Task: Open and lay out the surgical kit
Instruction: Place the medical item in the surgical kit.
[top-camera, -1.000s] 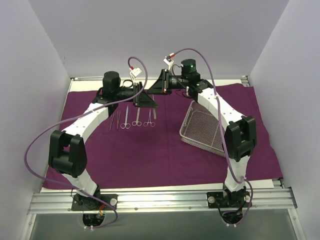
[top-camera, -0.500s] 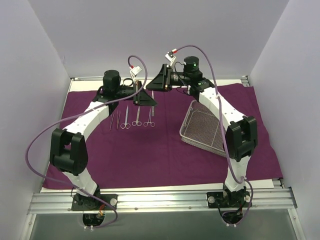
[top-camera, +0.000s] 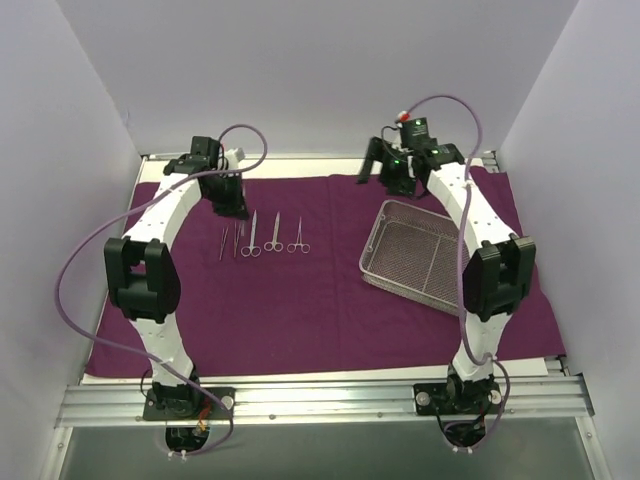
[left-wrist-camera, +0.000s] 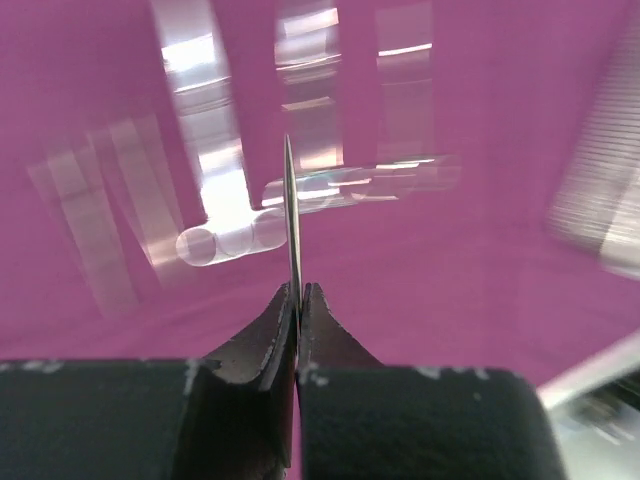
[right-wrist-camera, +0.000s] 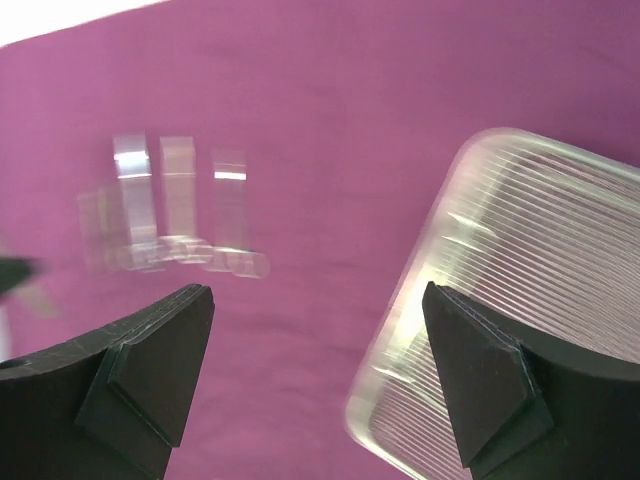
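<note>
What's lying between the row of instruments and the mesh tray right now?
Only bare purple cloth; the top view shows nothing else on that stretch between the instruments and the mesh tray.

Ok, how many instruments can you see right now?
6. Five lie in a row on the purple cloth: two tweezers at left, three scissor-handled instruments beside them. One slim blade-like piece is pinched in the left gripper. More may be hidden.

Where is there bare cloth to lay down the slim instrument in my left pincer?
Bare purple cloth lies between the instrument row and the mesh tray, and across the near half between the arms. It is crowded around the row, where the left pincer holds the slim instrument.
</note>
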